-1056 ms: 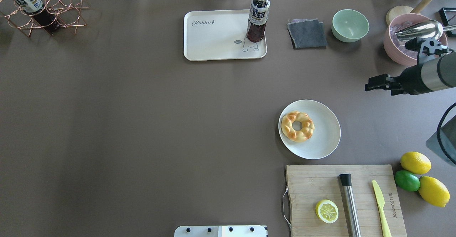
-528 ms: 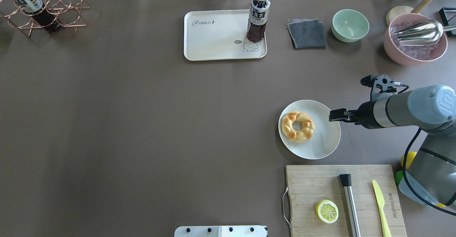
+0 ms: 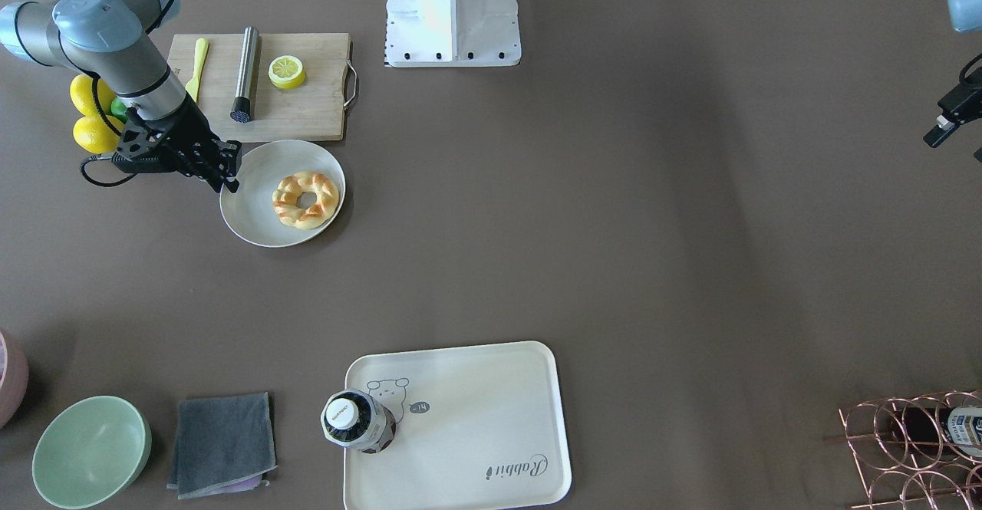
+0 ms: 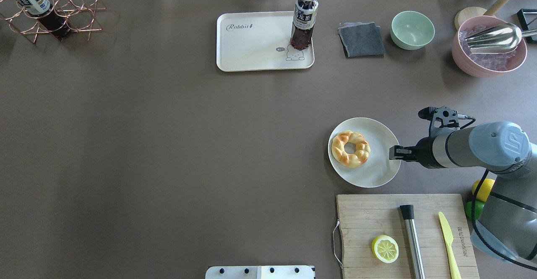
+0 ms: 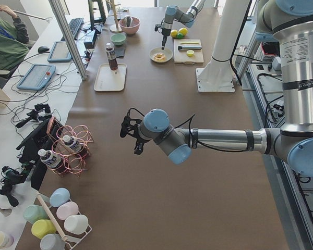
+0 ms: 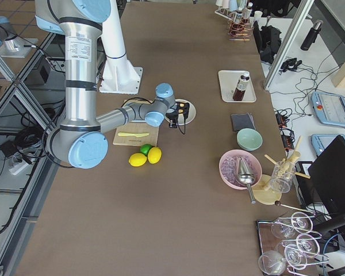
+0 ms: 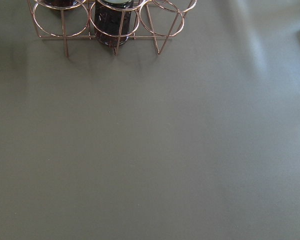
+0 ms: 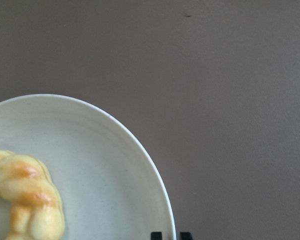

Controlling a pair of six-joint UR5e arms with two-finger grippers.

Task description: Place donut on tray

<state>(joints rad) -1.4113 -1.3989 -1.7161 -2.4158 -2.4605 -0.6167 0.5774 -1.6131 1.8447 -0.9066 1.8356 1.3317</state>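
Note:
The donut (image 4: 361, 151), a braided golden ring, lies on a round white plate (image 4: 377, 172) right of the table's middle; it also shows in the front view (image 3: 326, 195) and the right wrist view (image 8: 25, 200). The cream tray (image 4: 251, 48) with "Rabbit" script lies at the far middle, with a dark bottle (image 4: 303, 19) standing on its right corner. My right gripper (image 4: 392, 153) hovers at the plate's right rim, a short way right of the donut, its fingertips close together on either side of the rim. My left gripper (image 3: 942, 128) is far off at the table's left side; I cannot tell whether it is open.
A wooden cutting board (image 4: 369, 216) with a lemon half (image 4: 384, 248), a steel muddler and a yellow knife lies just near of the plate. A grey cloth (image 4: 361, 40), green bowl (image 4: 412, 29) and pink bowl (image 4: 488, 56) stand right of the tray. A copper bottle rack (image 4: 50, 10) is far left.
My right arm has swung in from the back right, down towards the plate; its gripper now sits at the plate's right rim. The donut, plate and tray have not moved.

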